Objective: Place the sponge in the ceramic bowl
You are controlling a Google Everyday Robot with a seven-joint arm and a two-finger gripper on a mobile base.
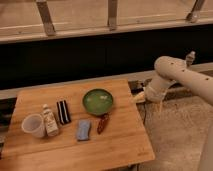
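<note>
The sponge, a small flat light-blue pad, lies on the wooden table near the front middle. Just behind it and slightly to the right sits the ceramic bowl, round, glossy green, with nothing but reflections inside. My gripper hangs at the end of the cream arm by the table's right edge, to the right of the bowl and well away from the sponge. It holds nothing that I can see.
A black block with white stripes, a small bottle and a white plastic cup stand left of the sponge. A reddish-brown object lies right of the sponge, just in front of the bowl. A dark wall and railing run behind the table.
</note>
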